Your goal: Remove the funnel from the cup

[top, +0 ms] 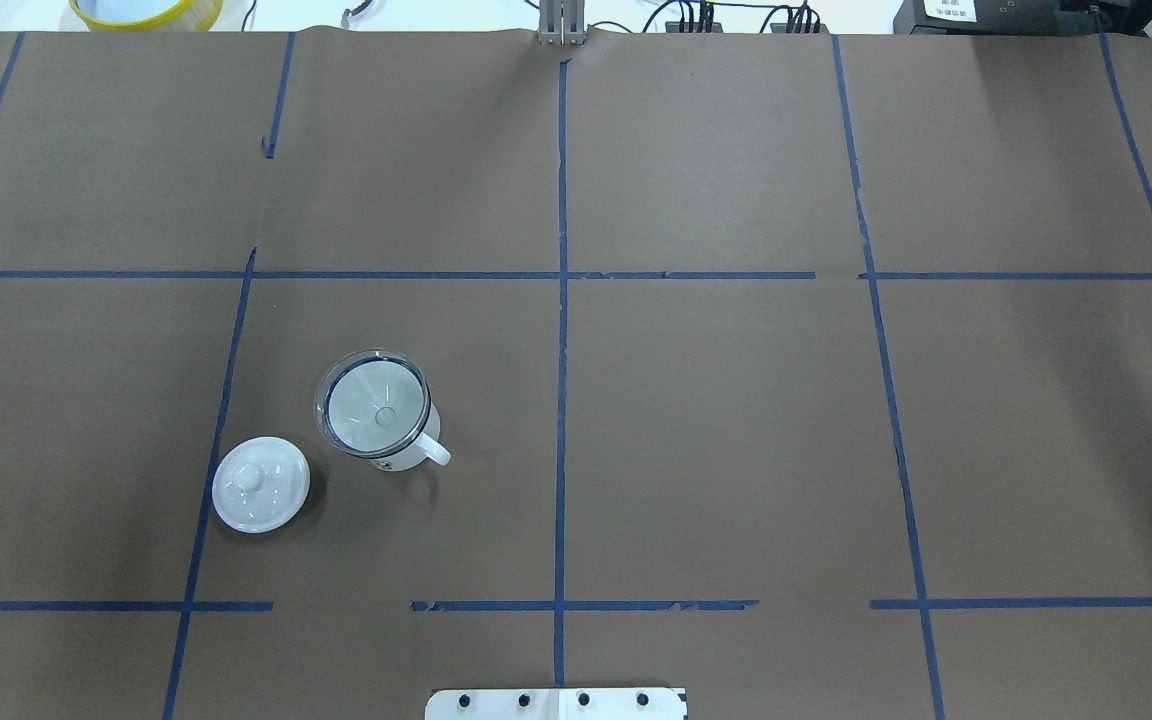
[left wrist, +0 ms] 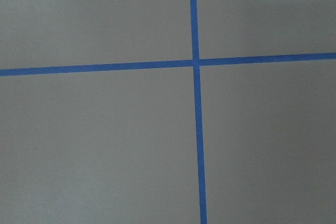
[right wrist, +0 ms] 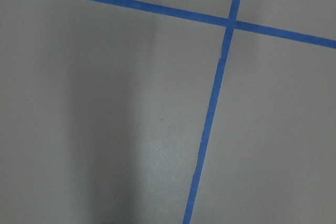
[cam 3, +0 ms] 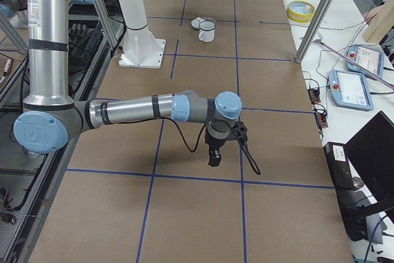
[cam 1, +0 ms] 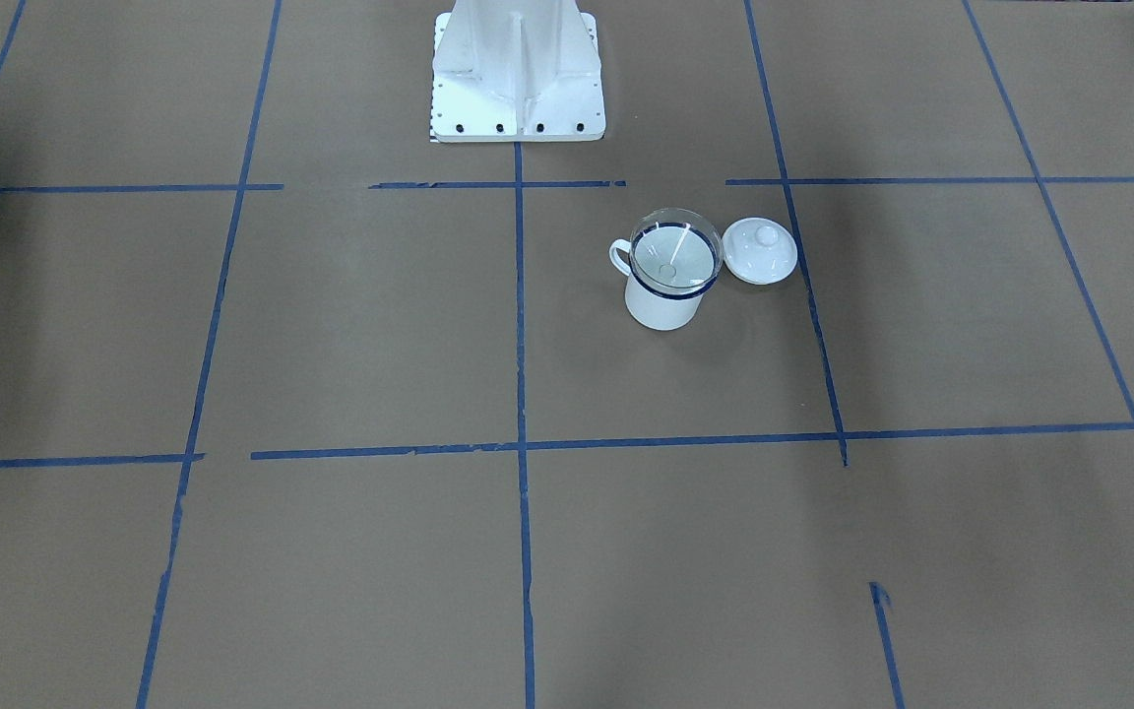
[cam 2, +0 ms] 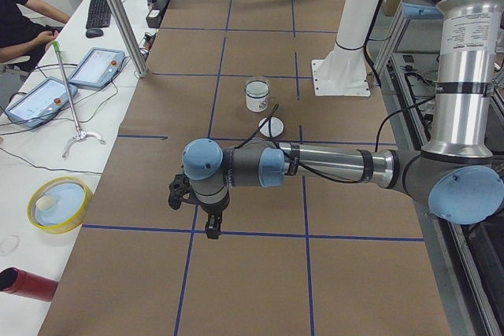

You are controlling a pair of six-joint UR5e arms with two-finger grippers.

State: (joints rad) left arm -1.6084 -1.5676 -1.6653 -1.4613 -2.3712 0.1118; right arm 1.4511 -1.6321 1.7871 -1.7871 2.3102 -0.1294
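The white enamel cup (top: 398, 452) with a dark blue rim stands upright on the brown table, also in the front-facing view (cam 1: 662, 305). The clear funnel (top: 373, 405) sits in its mouth, rim resting on the cup's rim; it also shows in the front-facing view (cam 1: 675, 254). The cup appears small in the left view (cam 2: 257, 94) and right view (cam 3: 207, 29). My left gripper (cam 2: 211, 230) hangs above the table far from the cup, at the near end. My right gripper (cam 3: 213, 159) hangs far from it at the other end. I cannot tell whether either is open or shut.
A white domed lid with a knob (top: 260, 484) lies beside the cup, also in the front-facing view (cam 1: 759, 250). The robot's white base (cam 1: 518, 74) stands at the table's edge. Blue tape lines grid the brown paper. Both wrist views show only paper and tape.
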